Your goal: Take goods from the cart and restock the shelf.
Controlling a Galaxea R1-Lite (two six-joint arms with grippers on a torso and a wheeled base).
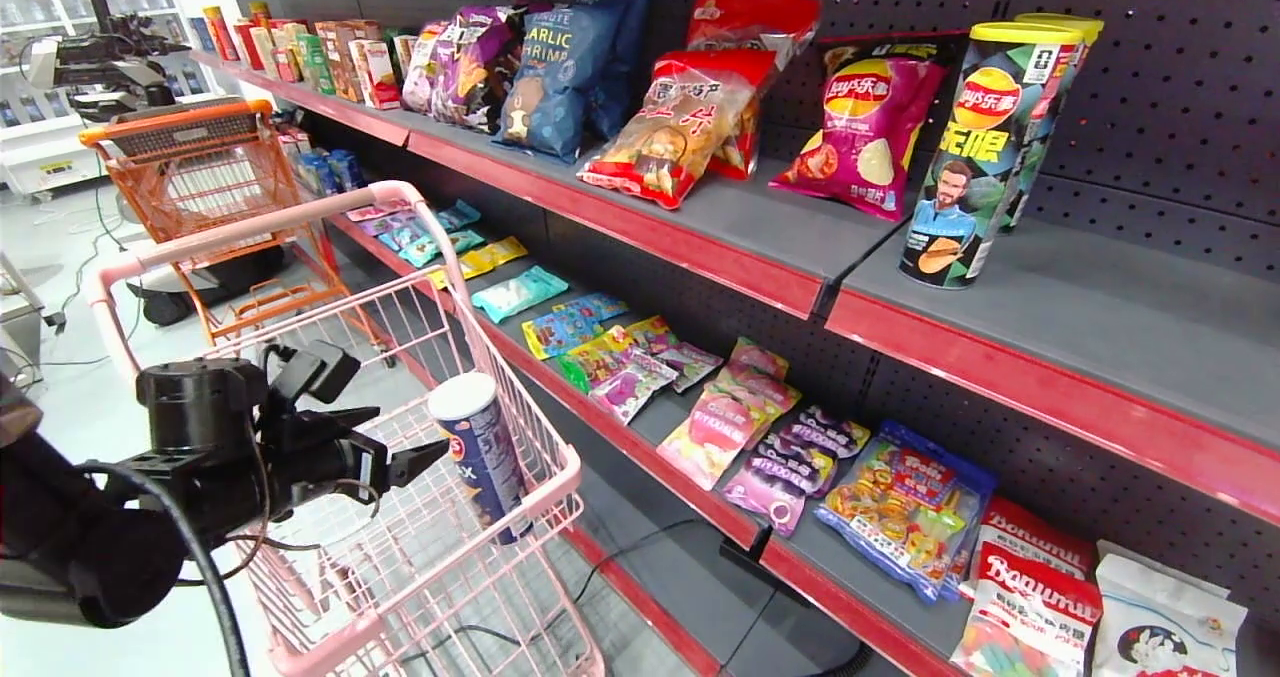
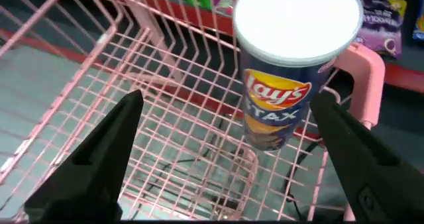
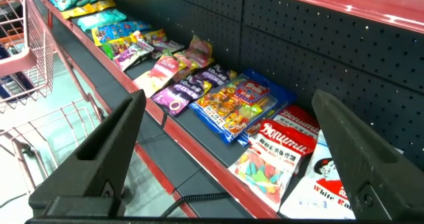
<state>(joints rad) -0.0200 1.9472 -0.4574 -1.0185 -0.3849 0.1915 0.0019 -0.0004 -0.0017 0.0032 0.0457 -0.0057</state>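
One chip can (image 1: 485,457) stands inside the pink cart (image 1: 300,215), not yet grasped. The left gripper (image 2: 226,101) gapes short of it and the right gripper (image 3: 228,98) hangs released beyond the cart; restocking the shelf (image 1: 1100,307) is barely begun.

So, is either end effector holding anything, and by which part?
Nothing is held. The left end effector is open facing the blue cylindrical chip can in the pink wire cart; the right end effector is open too.
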